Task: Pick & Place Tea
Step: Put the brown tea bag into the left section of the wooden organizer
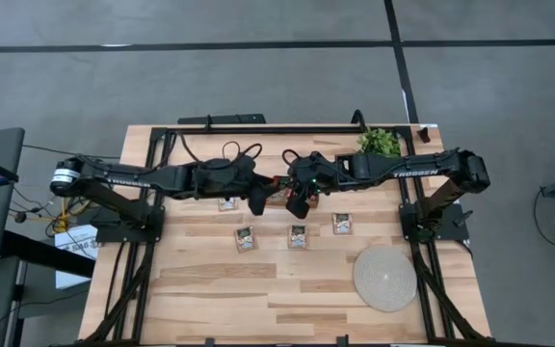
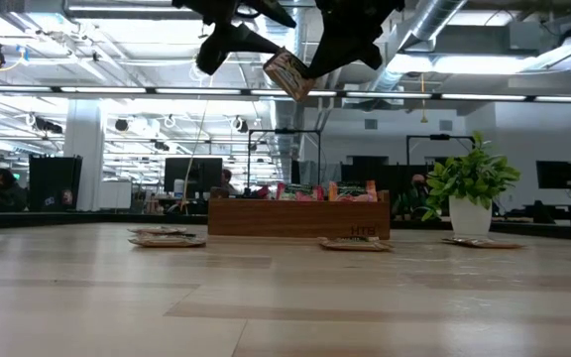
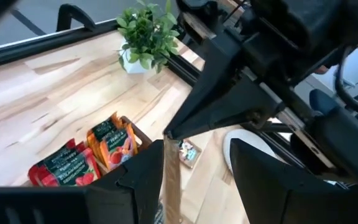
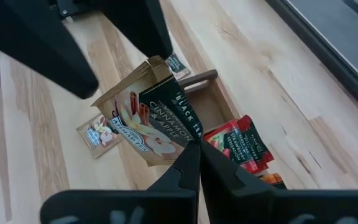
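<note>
- A beige tea sachet [image 4: 151, 112] is held in the air above the wooden tea box [image 2: 298, 217], pinched at one corner by the right gripper [image 4: 194, 146], whose fingers are closed on it.
- The left gripper [image 3: 194, 168] is spread open around the sachet's opposite edge (a handover seems likely), the sachet lying edge-on between its fingers.
- Other sachets [image 1: 298, 236] lie on the table [image 1: 258, 289] nearer.
</note>
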